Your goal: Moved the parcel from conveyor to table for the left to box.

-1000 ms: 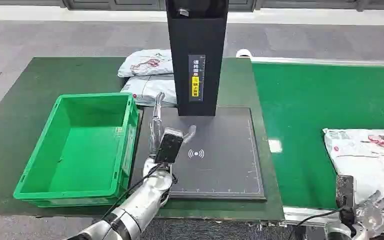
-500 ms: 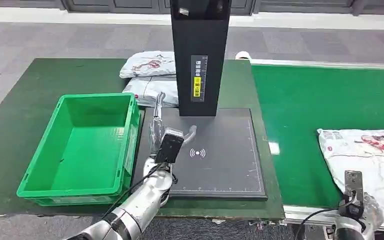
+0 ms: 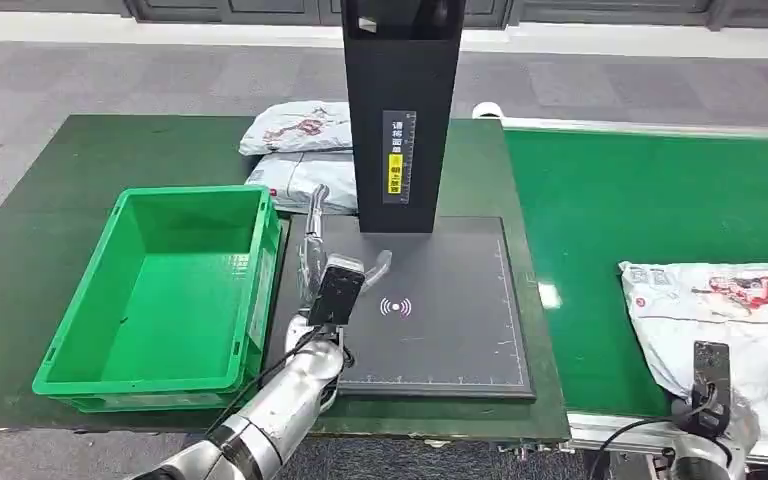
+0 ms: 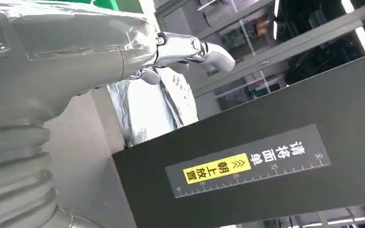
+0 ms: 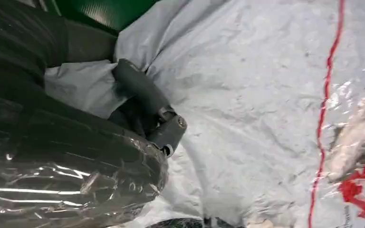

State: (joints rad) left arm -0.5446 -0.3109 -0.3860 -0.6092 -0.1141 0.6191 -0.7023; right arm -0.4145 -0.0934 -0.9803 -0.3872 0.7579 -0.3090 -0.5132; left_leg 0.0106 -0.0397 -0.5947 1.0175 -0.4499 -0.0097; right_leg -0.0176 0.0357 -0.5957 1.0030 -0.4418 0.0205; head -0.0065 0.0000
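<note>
Parcel [image 3: 730, 310], white crinkled plastic, red print, right hand [image 5: 142, 109] fingers gripping it, left hand [image 3: 322, 262] fingers spread.

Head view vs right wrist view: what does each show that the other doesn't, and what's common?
Head view alone: the green bin, the black scanner tower on its dark pad, two parcels stacked behind the bin, the left robot hand raised over the pad, and the green conveyor.

Right wrist view alone: the right robot hand close up, its fingers pressed into the crinkled plastic.

Shared: the white parcel with red print, lying on the conveyor.
</note>
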